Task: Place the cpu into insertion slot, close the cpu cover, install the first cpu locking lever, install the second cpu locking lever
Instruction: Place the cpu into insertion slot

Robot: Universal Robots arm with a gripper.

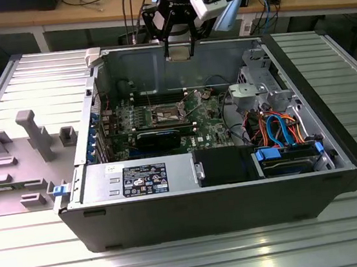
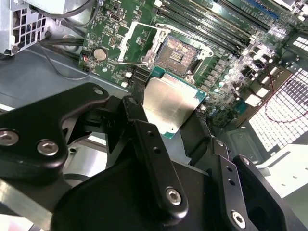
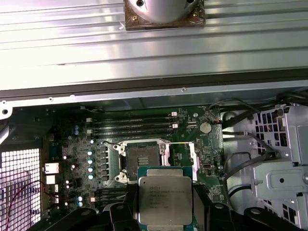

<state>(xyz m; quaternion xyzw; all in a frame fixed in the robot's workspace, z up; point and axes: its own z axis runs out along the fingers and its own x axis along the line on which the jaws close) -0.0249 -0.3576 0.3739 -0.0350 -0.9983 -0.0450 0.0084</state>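
Observation:
My gripper (image 1: 178,50) hangs above the back wall of the open computer case (image 1: 334,127), shut on the cpu (image 1: 179,51). In both wrist views the cpu (image 3: 165,199) (image 2: 169,103) is a flat silver square clamped by its edges between two black fingers (image 2: 139,125). The insertion slot (image 3: 141,160) (image 2: 180,52) (image 1: 166,114) lies on the green board well below the chip, its dark centre bare. The cpu cover (image 3: 180,156) (image 2: 137,43) is swung open beside the slot.
Memory slots (image 3: 132,125) run along one side of the slot and a long black card (image 1: 159,138) lies on the other. A metal drive cage (image 1: 261,87) and coloured cables (image 1: 282,127) fill the exterior view's right. A grey fixture tray (image 1: 19,159) sits outside the case.

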